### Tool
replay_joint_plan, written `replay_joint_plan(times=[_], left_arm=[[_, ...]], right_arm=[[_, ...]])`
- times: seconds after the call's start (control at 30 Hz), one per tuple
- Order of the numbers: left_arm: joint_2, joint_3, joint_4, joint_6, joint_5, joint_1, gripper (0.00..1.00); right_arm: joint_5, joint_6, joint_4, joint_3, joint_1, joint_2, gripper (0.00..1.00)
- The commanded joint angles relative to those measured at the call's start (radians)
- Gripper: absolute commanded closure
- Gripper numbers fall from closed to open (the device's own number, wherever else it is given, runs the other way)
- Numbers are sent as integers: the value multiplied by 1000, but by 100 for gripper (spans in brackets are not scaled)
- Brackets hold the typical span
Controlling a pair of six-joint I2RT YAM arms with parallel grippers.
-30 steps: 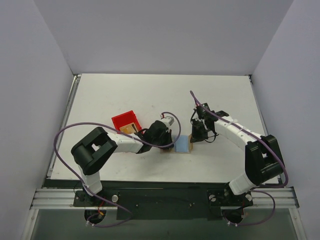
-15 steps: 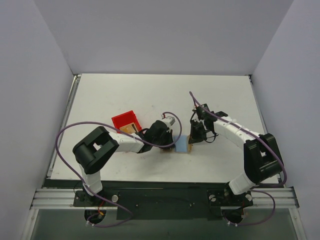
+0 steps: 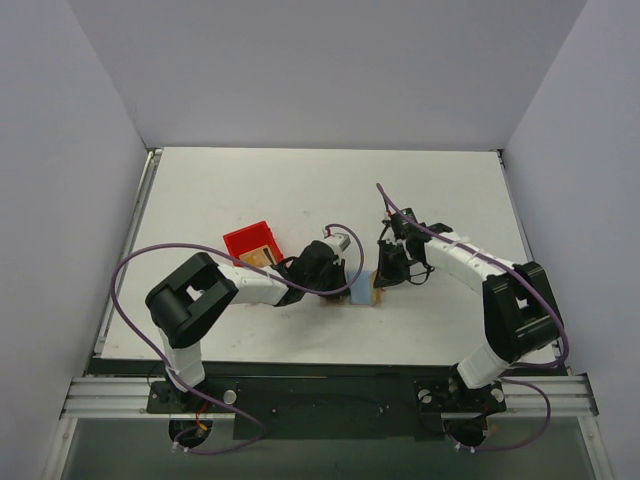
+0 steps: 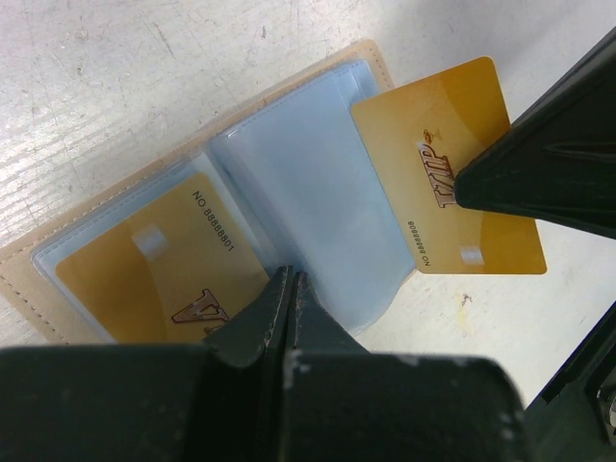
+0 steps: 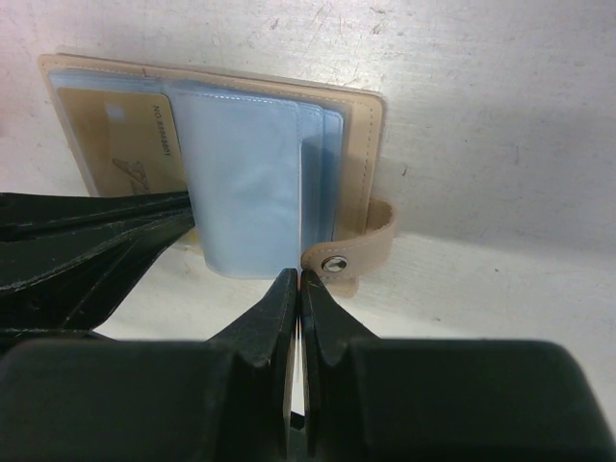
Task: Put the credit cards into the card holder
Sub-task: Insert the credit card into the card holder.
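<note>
The card holder (image 3: 362, 292) lies open on the table, beige with light blue sleeves (image 4: 298, 164), its snap tab (image 5: 351, 255) curled up. One orange-yellow credit card (image 4: 154, 265) sits inside the left sleeve and also shows in the right wrist view (image 5: 115, 135). My right gripper (image 3: 386, 268) (image 5: 296, 279) is shut on a second credit card (image 4: 452, 164), which it holds edge-on with its left edge at the middle sleeve's mouth. My left gripper (image 3: 335, 277) (image 4: 289, 277) is shut, its tips resting on the holder's near edge between the sleeves.
A red plastic bin (image 3: 243, 240) stands just left of the left gripper, with something orange-yellow (image 3: 258, 257) inside it. The two grippers are close together over the holder. Grey walls close in the table on three sides.
My right gripper has moved a little to the left with its card, over the holder's right half. Less of the blue lining shows from above. The left gripper has barely moved.
</note>
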Motion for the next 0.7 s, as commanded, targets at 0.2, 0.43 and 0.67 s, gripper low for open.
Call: replay_joint_plan(times=[0.2, 0.43, 0.67], left_arm=[[19, 29, 18, 4, 15, -5, 100], [17, 32, 14, 4, 17, -5, 100], [2, 26, 2, 6, 8, -5, 100]], right_arm=[[-44, 13, 16, -15, -1, 37, 100], [-70, 21, 36, -18, 5, 50, 100], [-75, 27, 44, -15, 8, 60, 100]])
